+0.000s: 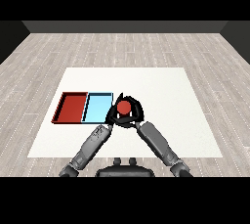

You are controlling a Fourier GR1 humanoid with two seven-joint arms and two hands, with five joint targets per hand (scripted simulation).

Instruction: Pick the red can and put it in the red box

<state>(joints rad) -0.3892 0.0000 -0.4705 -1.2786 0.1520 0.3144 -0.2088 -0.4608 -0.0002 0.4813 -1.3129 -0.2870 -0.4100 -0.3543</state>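
The red can (pixel 124 106) stands upright just right of the light blue tray (pixel 97 107). My right hand (pixel 135 116) is curled round the can, with dark fingers showing above it and on both sides. Only the can's red top and upper side show; its lower part is hidden by the hand. My left hand (pixel 111 118) sits close beside the can's lower left, at the blue tray's right edge, fingers relaxed and holding nothing. The red tray (pixel 72 107) lies left of the blue one with nothing in it.
The two trays lie side by side on the left half of the white table (pixel 166 96). Both grey forearms come in from the lower corners and meet near the can. Wooden floor surrounds the table.
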